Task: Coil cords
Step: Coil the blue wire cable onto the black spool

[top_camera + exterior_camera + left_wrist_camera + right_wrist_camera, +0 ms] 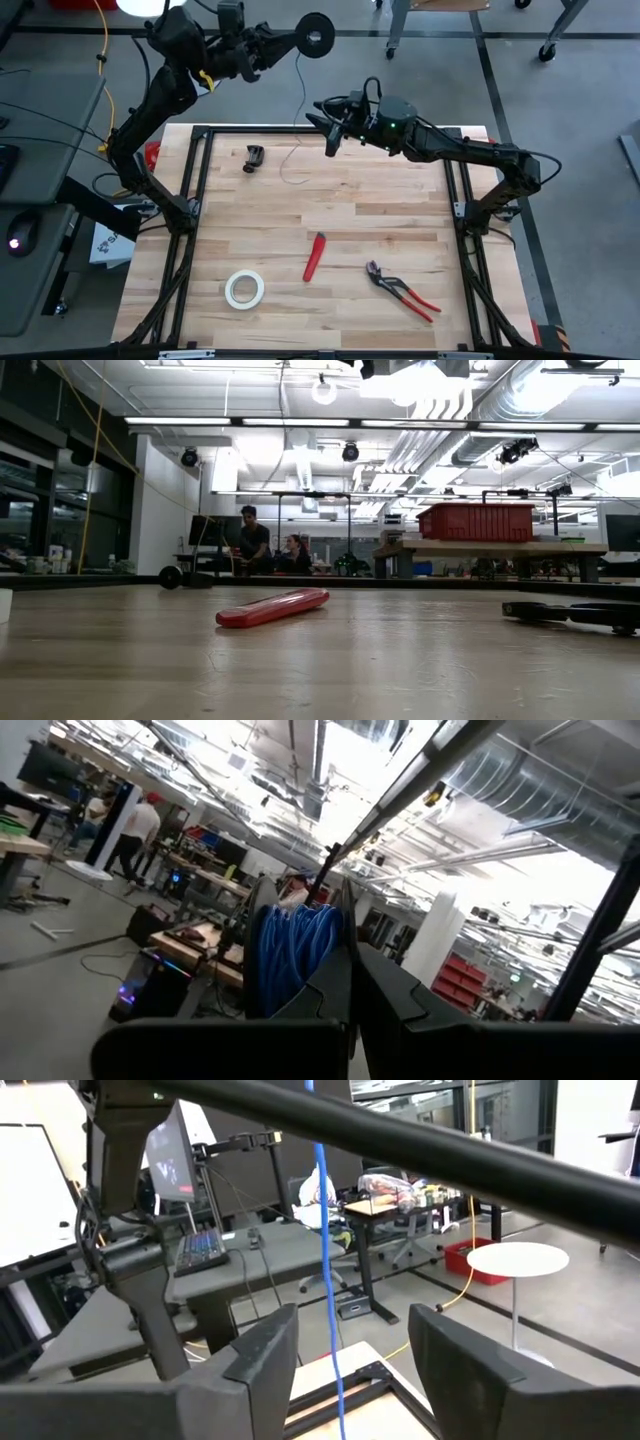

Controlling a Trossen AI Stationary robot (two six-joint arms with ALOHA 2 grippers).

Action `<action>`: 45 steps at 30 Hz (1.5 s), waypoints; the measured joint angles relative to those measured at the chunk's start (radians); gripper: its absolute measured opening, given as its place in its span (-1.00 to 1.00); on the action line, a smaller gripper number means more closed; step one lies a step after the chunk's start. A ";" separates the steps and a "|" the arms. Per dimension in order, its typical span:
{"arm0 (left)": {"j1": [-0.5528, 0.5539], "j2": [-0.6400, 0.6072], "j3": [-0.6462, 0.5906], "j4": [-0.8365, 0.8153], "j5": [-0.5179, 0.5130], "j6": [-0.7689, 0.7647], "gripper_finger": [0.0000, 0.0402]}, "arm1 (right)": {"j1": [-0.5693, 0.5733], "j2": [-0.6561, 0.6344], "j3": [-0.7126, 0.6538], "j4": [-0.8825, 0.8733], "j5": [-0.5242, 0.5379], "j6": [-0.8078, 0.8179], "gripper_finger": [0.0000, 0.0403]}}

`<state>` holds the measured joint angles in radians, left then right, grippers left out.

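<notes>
My left gripper (287, 42) is raised beyond the table's far edge and is shut on a small black round spool (315, 35). Blue wire is wound on the spool (295, 955). From the spool a thin blue wire (302, 90) hangs down to the table, where its pale end lies in a loose loop (290, 170). My right gripper (325, 128) is held level near the far edge, open. In the right wrist view the wire (325, 1260) runs upright in the gap between the two fingers, apart from both. My left gripper pinches the spool by its thin black flange (345, 930), which stands edge-on between the two shut fingers. The spool is lifted clear of the table, its flat face turned up toward the high camera. The wire hangs slack below it.
On the wooden table lie a black clamp (255, 157), a red knife (315, 256), a white tape roll (244, 288) and red-handled pliers (400, 290). A yellow cable (105, 60) hangs off the table's left. People sit in the room beyond (265, 545).
</notes>
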<state>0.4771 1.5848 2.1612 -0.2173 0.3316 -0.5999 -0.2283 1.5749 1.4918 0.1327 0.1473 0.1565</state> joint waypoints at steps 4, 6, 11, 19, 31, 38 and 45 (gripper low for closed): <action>-0.007 0.000 0.000 0.002 -0.002 -0.006 -1.00 | 0.000 0.000 0.000 0.000 -0.002 0.000 -0.11; -0.016 0.003 0.000 0.015 0.007 -0.008 -1.00 | 0.000 0.000 0.000 0.003 -0.004 0.000 -0.11; -0.042 0.022 0.000 0.068 0.084 -0.045 -1.00 | 0.000 0.000 0.000 0.012 -0.080 0.000 -0.11; -0.041 0.038 0.000 0.090 0.097 -0.054 -1.00 | 0.001 0.000 0.000 0.004 -0.096 -0.001 -0.15; -0.022 0.029 0.000 0.089 0.097 -0.061 -1.00 | 0.015 -0.019 0.000 -0.046 -0.095 -0.012 -0.44; -0.022 0.030 0.000 0.092 0.096 -0.061 -1.00 | 0.015 -0.019 0.000 -0.035 -0.095 -0.045 -0.70; -0.022 0.030 0.000 0.098 0.093 -0.061 -1.00 | 0.015 -0.019 0.000 0.007 -0.123 0.009 -0.77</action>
<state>0.4553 1.6146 2.1612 -0.1191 0.4244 -0.6613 -0.2134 1.5562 1.4914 0.1398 0.0238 0.1654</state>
